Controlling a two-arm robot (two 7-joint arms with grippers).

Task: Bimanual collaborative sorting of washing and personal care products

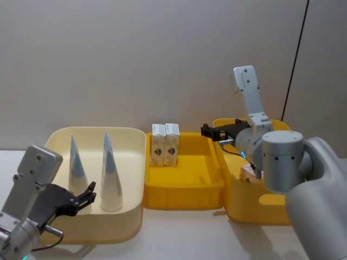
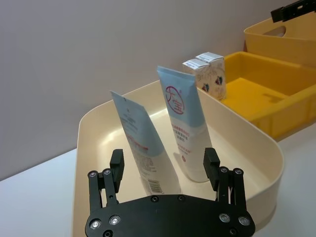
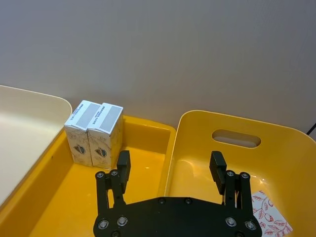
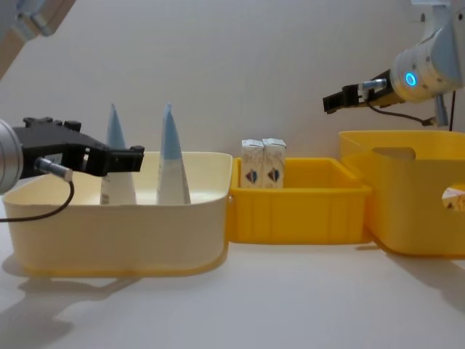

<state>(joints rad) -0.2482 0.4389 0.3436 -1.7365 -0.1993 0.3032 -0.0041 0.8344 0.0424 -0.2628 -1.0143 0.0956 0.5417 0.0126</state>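
Now | two tubes [image 1: 76, 162] [image 1: 111, 173] | two cartons [image 1: 158, 146] [image 1: 172, 145] | left gripper [image 1: 89, 193], right gripper [image 1: 206, 130]: fingers spread

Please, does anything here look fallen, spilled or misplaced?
Nothing is spilled or fallen. The two tubes stand upright in the cream bin; the two cartons stand side by side in the middle yellow bin. One oddity: a leaf-printed packet lies in the right yellow bin.

Light blue fading to white on the two squeeze tubes [image 2: 185, 123], one with a red ring mark. White on the paired cartons [image 3: 94, 136], grey-striped tops, blue-red emblems. Cream for the left bin [image 1: 130, 162]; yellow for the middle tray [image 1: 184, 196] and the right bin [image 1: 238, 201]. Red leaf print on a white packet [image 3: 269, 217].
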